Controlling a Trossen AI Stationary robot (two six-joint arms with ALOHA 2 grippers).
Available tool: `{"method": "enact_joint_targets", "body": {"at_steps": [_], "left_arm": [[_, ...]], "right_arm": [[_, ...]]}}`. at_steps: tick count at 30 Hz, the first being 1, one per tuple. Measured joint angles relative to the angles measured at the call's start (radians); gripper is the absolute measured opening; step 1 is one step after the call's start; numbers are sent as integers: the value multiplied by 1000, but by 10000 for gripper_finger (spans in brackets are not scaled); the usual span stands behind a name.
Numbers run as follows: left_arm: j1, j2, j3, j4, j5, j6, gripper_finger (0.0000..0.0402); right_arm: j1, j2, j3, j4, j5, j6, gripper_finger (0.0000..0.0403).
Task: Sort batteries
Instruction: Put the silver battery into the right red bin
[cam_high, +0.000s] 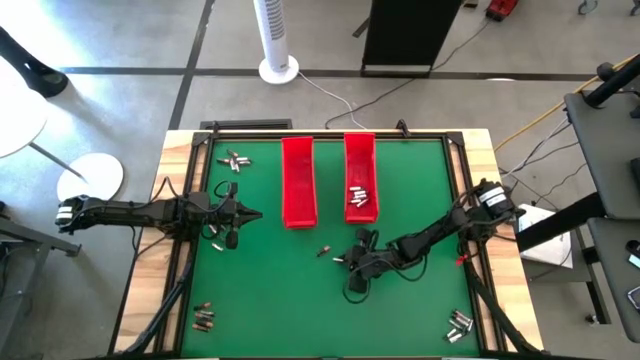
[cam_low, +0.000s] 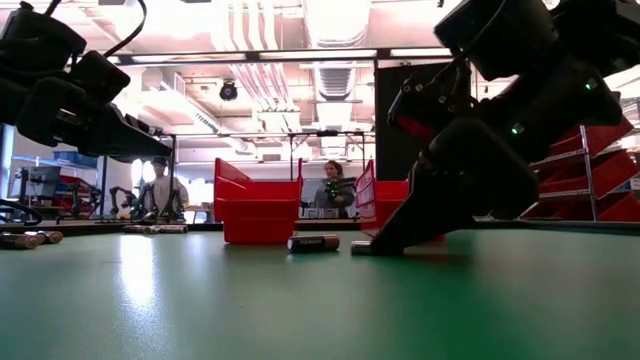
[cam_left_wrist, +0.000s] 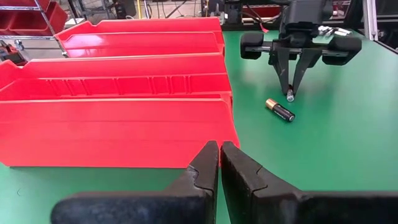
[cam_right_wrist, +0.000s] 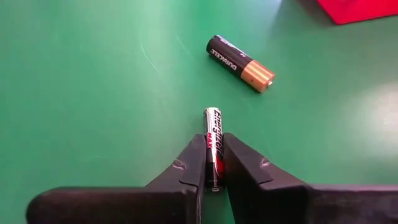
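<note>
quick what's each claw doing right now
Left claw: shut, holding nothing, beside the red trays.
Right claw: shut on a silver battery at the green mat.

loose black-and-copper battery (cam_right_wrist: 240, 63) – reads "DURACELL" | silver battery (cam_right_wrist: 213, 142) between my right gripper (cam_right_wrist: 214, 163) fingers – reads "Energizer MAX"

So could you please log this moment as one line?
right gripper: shut on silver-black cylindrical battery | black-copper cylindrical battery: loose on mat | left gripper: shut, empty

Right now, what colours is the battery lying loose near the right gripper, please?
Black with a copper end, clearest in the right wrist view.
</note>
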Motion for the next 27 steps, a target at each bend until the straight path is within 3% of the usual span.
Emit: {"method": "enact_joint_targets", "body": {"at_steps": [6, 15, 22, 27], "left_arm": [[0, 0, 0, 0, 0, 0, 0], [0, 0, 0, 0, 0, 0, 0], [0, 0, 0, 0, 0, 0, 0], [0, 1, 0, 2, 0, 0, 0]], "right_arm": [[-7, -71, 23, -145, -27, -35, 34], [-55, -232, 176, -690, -36, -120, 34], [-181, -251, 378, -1089, -33, -309, 34], [-315, -221, 481, -1196, -33, -468, 34]]}}
